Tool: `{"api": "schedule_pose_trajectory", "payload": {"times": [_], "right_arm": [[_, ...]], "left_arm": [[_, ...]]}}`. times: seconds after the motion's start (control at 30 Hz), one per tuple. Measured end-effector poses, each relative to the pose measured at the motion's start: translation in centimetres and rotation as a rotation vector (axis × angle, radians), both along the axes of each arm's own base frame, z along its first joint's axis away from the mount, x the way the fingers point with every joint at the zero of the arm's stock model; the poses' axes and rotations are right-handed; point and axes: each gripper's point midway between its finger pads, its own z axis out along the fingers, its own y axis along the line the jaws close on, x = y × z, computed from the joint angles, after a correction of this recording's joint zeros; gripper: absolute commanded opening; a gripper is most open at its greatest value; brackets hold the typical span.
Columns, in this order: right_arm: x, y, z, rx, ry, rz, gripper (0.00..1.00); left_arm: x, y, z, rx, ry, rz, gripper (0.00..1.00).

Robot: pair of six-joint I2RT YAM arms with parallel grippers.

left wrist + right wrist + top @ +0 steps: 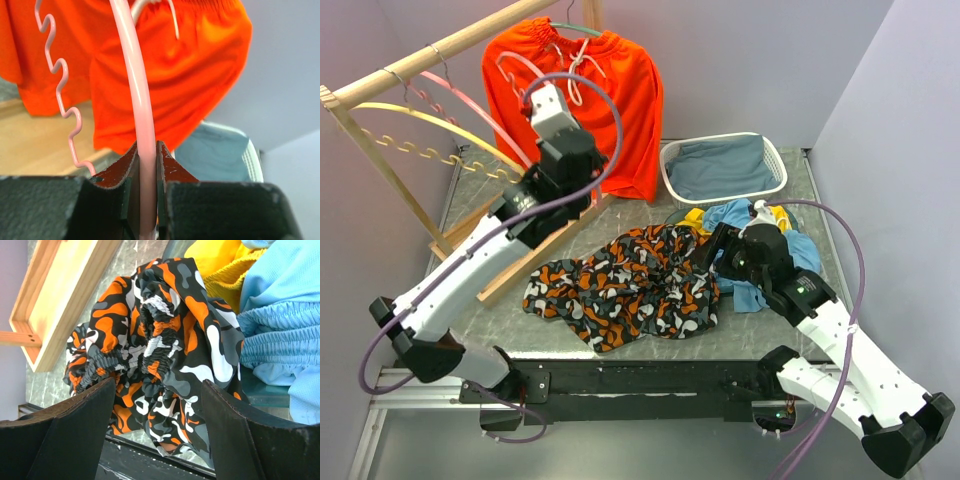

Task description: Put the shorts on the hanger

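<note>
Your left jaws are clamped on the pale pink thin plastic hanger (134, 75), its curved arm running straight up between the two pads. Your right jaws stand wide apart and hold nothing. They are poised over the bunched elastic waistband of the floppy camouflage-print shorts (165, 330), which lie crumpled on the bench (770, 330).

So the hanger is secured, but the shorts are not yet picked up. Gripping the waistband, lifting it and feeding the fabric onto the hanger all look to be left. I'd put you early in the job.

Only the left wrist view shows the clamp itself and the hanger's wavy notched bar hanging free to the left, with the plain bright orange shorts (190, 75) behind. Only the right wrist view shows the waistband folds; both it and the overhead view show a pale blue garment (285, 315) and a yellow one (225, 265) lying just beside the shorts. The overhead view alone shows how well apart hanger and shorts are. It also shows the wooden rail (440, 50), though I can't say for sure whether the pink hanger's hook sits on it.
</note>
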Motion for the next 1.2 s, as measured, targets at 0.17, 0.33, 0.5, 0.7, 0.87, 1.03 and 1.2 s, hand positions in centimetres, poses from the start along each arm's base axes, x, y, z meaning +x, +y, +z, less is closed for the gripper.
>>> {"api": "schedule_pose_trajectory", "payload": {"times": [0.17, 0.33, 0.5, 0.7, 0.87, 1.03, 1.2], "right_arm": [[-0.1, -0.1, -0.6, -0.005, 0.008, -0.001, 0.77], [-0.2, -0.1, -0.9, -0.007, 0.012, 0.000, 0.77], [-0.3, 0.0, -0.8, -0.008, 0.010, 0.005, 0.77], [-0.7, 0.2, -0.9, -0.016, -0.001, 0.008, 0.76], [-1.3, 0.0, -1.0, -0.032, -0.017, 0.001, 0.75], [-1.7, 0.2, -1.2, -0.066, -0.030, -0.004, 0.75], [-0.8, 0.3, -1.9, -0.144, 0.001, -0.035, 0.70]], "left_arm": [[-2.9, -1.4, -1.4, 0.024, 0.024, -0.040, 0.01], [-5.1, -2.2, -1.8, 0.018, 0.039, -0.080, 0.01], [-7.9, -3.8, -2.0, -0.008, 0.067, -0.201, 0.01], [-11.9, -5.2, -3.2, -0.005, 0.126, -0.408, 0.01], [-15.1, -4.7, -4.0, -0.001, 0.176, -0.553, 0.01], [-18.8, -3.5, -4.8, 0.009, 0.218, -0.715, 0.01], [-22.7, -2.3, -5.7, 0.026, 0.256, -0.887, 0.01]]}}
